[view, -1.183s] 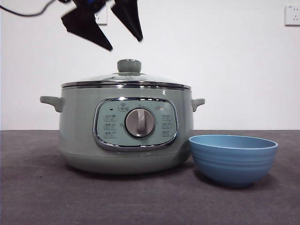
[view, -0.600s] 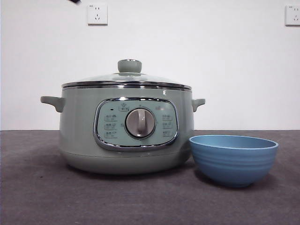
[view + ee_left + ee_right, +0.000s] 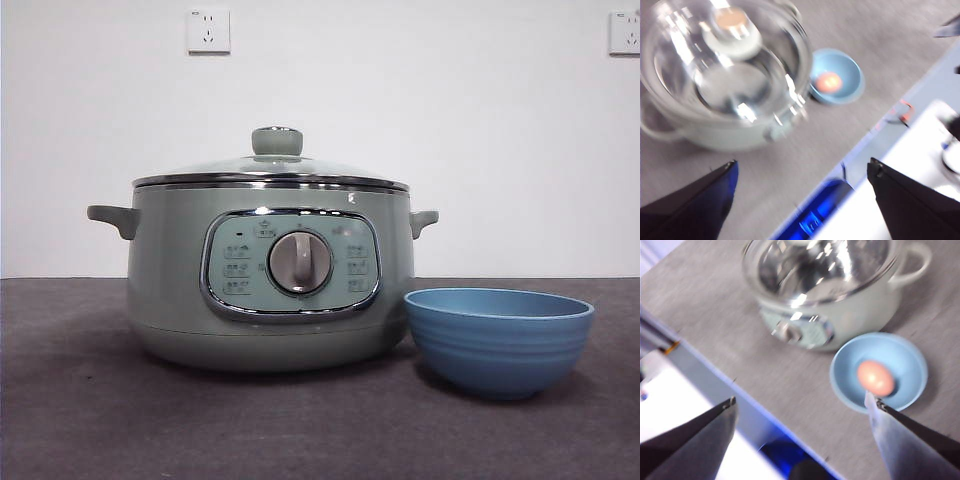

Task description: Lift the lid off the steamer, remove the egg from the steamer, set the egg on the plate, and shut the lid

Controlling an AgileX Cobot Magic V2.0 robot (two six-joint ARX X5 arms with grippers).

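1. Grey cloth covers the table [image 3: 80,420], which stands before a plain white wall [image 3: 480,150] with two sockets high up.
2. On the steamer [image 3: 170,290] sits the lid [image 3: 270,168], closed, its chrome rim resting level on the pot's edge and its pale green knob [image 3: 277,141] upright at the centre.
3. Below the rim, the control panel faces the front camera with the silver dial [image 3: 299,263] in the middle.
4. Just beside the steamer stands the plate [image 3: 498,345], a blue bowl, very close to the pot's lower wall; whether they touch cannot be told.
5. Both wrist views show the egg [image 3: 875,377] lying inside the blue bowl.
6. High above the table, the left gripper [image 3: 800,185] is spread wide and carries nothing.
7. Likewise raised, the right gripper [image 3: 800,417] is spread wide apart, empty, over the bowl's side of the table.
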